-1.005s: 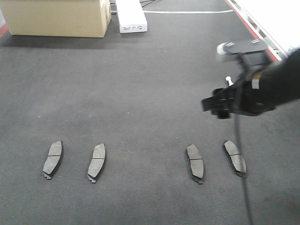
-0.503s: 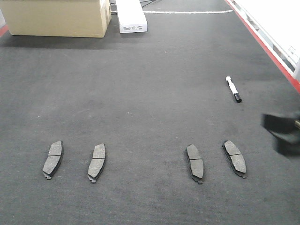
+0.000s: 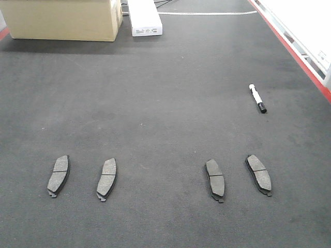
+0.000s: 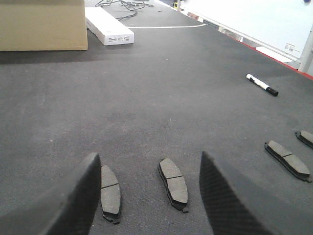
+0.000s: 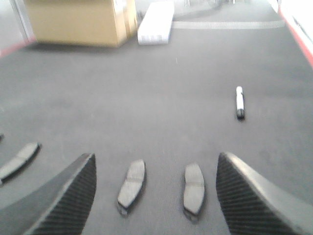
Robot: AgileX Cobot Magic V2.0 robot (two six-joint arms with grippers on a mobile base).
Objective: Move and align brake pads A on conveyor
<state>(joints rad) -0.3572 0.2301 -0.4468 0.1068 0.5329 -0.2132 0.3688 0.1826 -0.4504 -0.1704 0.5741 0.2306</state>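
Four brake pads [image 3: 58, 175] sit in a row on the conveyor [image 3: 165, 77], two pairs apart. Left tool [image 4: 146, 196] and right tool [image 5: 154, 196] both hang spread wide, empty, though the right view looks blurred.

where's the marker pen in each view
Exterior front view: marker pen lies on the conveyor, upper right, near the red edge.
Left wrist view: pen at upper right.
Right wrist view: pen right of centre, blurred.
Shared landmark: the white box at the far end.

Even, bright overhead light; soft short shadows. The right wrist view is blurred, the other views sharp.
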